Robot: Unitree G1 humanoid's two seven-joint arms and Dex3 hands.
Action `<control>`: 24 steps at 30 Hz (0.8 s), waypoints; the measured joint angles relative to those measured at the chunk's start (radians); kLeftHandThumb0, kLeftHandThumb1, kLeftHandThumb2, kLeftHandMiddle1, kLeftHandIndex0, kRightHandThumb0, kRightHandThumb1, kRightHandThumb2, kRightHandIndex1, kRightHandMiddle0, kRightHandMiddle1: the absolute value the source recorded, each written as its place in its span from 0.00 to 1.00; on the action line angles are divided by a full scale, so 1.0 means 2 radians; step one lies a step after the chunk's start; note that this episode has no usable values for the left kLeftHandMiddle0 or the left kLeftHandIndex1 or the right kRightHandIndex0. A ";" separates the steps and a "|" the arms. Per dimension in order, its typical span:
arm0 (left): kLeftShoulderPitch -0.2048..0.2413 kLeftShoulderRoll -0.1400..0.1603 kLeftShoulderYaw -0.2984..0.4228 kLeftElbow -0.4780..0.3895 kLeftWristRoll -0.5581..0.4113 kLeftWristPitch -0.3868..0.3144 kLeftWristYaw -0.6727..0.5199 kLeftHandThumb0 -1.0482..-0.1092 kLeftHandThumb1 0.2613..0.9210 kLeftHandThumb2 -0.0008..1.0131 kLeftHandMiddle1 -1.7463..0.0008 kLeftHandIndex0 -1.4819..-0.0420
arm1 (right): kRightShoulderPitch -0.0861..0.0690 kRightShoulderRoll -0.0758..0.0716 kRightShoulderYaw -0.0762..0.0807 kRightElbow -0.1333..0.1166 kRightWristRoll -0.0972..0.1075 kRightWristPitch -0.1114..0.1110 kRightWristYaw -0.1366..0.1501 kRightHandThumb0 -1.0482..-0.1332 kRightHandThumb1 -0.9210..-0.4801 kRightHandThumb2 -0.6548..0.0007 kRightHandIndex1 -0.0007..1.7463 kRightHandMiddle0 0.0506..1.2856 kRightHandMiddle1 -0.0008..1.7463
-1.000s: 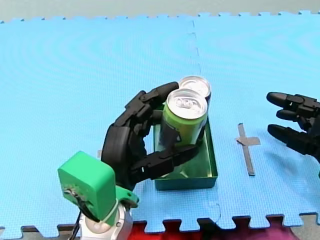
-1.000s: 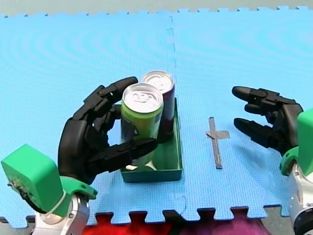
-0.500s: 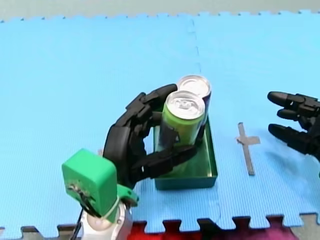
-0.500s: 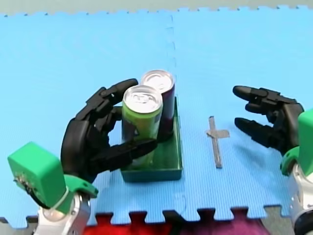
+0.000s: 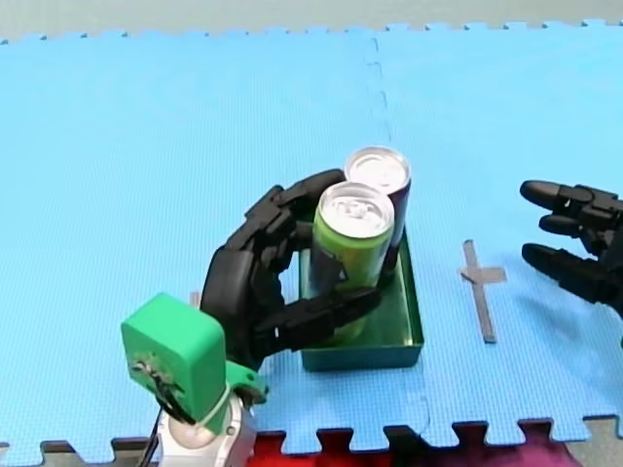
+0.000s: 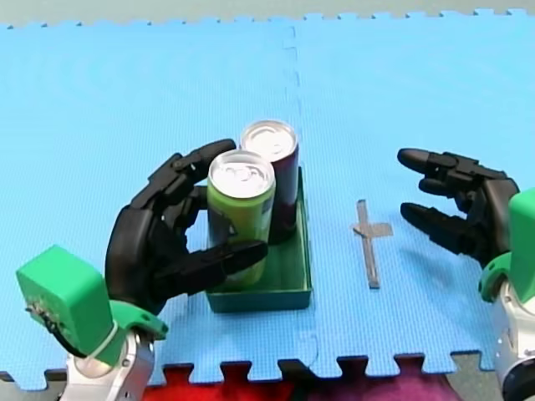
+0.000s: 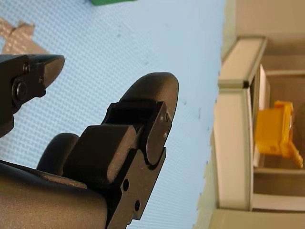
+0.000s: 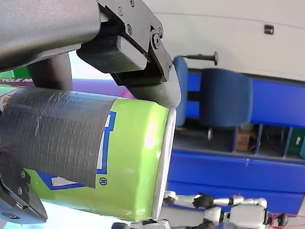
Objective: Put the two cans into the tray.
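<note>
Tray (image 5: pixel 362 355): purple can (image 5: pixel 380 173), green can (image 5: pixel 348 248) in left hand (image 5: pixel 255 284)

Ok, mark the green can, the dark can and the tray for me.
green can (image 6: pixel 241 173), second head view, on its silver top.
dark can (image 6: pixel 269 139), second head view, on its silver top.
tray (image 6: pixel 259 299), second head view, on its near wall.

A blue interlocking foam mat (image 5: pixel 146 146) covers the floor, a seam (image 5: pixel 382 97) running from its far edge toward the near one. A green tray (image 5: pixel 365 355) sits close to the near edge, with a grey tape cross (image 5: pixel 481 292) stuck flat nearby, toward the mat's right edge.
</note>
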 measured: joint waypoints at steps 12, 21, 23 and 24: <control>-0.012 -0.001 0.012 0.042 -0.010 -0.034 -0.018 0.84 0.84 0.00 0.00 0.66 | 0.000 0.001 -0.001 0.002 0.000 -0.007 0.001 0.49 0.18 1.00 0.82 0.83 0.00; -0.014 -0.002 0.017 0.063 -0.015 -0.051 -0.028 0.84 0.84 0.00 0.00 0.66 | 0.000 0.001 -0.002 0.001 0.000 -0.008 0.000 0.49 0.17 1.00 0.81 0.83 0.00; -0.015 -0.002 0.017 0.064 -0.015 -0.052 -0.029 0.84 0.84 0.00 0.00 0.66 | 0.000 0.001 -0.002 0.001 0.000 -0.008 0.000 0.49 0.17 1.00 0.81 0.83 0.00; -0.015 -0.002 0.017 0.065 -0.015 -0.053 -0.029 0.84 0.84 0.00 0.00 0.66 | 0.000 0.001 -0.002 0.001 0.000 -0.008 0.000 0.49 0.17 1.00 0.81 0.83 0.00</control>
